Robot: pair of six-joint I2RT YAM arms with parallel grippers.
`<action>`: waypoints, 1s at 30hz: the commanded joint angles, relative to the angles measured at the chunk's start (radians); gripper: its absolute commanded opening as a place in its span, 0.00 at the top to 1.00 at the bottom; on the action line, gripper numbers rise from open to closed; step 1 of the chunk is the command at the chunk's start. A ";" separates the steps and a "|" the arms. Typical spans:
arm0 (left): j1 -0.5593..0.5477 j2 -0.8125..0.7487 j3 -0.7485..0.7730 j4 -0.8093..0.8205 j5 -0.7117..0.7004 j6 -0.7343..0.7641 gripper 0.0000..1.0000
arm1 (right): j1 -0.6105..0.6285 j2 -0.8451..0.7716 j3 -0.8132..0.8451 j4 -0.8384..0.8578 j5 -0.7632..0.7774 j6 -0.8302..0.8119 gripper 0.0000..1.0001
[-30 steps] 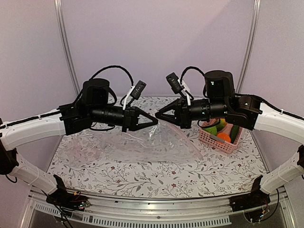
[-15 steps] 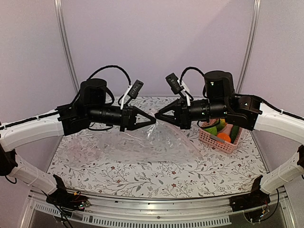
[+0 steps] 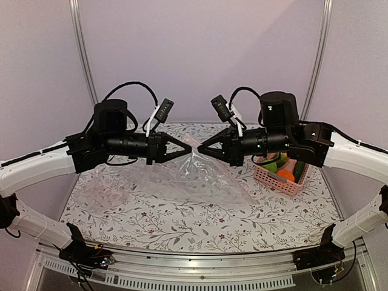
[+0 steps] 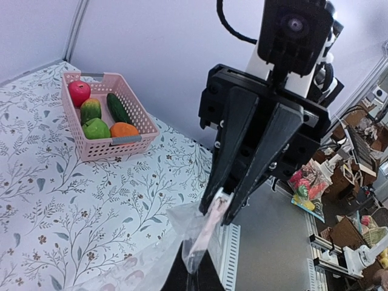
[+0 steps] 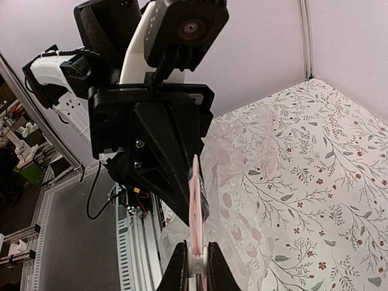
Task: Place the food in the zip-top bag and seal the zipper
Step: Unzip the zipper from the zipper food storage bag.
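Your left claw (image 3: 185,151) is clenched on the top edge of the bag (image 3: 182,185). Your right claw (image 3: 202,148) is clamped tip to tip against it on the same edge, with the pinkish zipper strip (image 5: 195,182) pinched upright between its fingers (image 5: 180,270).

What has just changed is that the left arm has drawn back to its own side and risen a little. That has pulled the gripped edge up into a small peak between the two tips. A second ago that edge sat lower and the left claw reached further toward the middle. The right arm has hardly moved.

The rest of the bag trails down onto the table (image 3: 182,233). The food (image 4: 100,115) all lies in the pink basket (image 4: 112,140), well apart from the bag, so nothing is loaded yet. You probably still have to part the mouth before any piece can go in.
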 commanded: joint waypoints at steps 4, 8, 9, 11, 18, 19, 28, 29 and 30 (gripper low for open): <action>0.051 -0.052 -0.030 -0.029 -0.071 -0.005 1.00 | 0.003 -0.029 -0.021 -0.039 0.003 0.010 1.00; 0.063 -0.066 -0.034 -0.050 -0.095 -0.003 1.00 | 0.004 -0.031 -0.025 -0.041 0.005 0.011 1.00; 0.067 -0.070 -0.035 -0.054 -0.102 -0.003 1.00 | 0.004 -0.032 -0.026 -0.040 0.005 0.012 1.00; 0.074 -0.078 -0.038 -0.064 -0.115 -0.003 1.00 | 0.004 -0.034 -0.029 -0.041 0.006 0.012 1.00; 0.100 -0.106 -0.057 -0.084 -0.148 -0.012 1.00 | 0.003 -0.044 -0.044 -0.045 0.012 0.014 1.00; 0.104 -0.110 -0.060 -0.086 -0.153 -0.013 1.00 | 0.003 -0.045 -0.046 -0.045 0.013 0.015 1.00; 0.149 -0.159 -0.083 -0.123 -0.200 -0.022 1.00 | 0.004 -0.063 -0.066 -0.053 0.022 0.020 1.00; 0.154 -0.165 -0.087 -0.126 -0.204 -0.025 1.00 | 0.004 -0.064 -0.069 -0.055 0.023 0.020 1.00; 0.160 -0.169 -0.091 -0.128 -0.209 -0.028 1.00 | 0.003 -0.066 -0.072 -0.055 0.024 0.021 1.00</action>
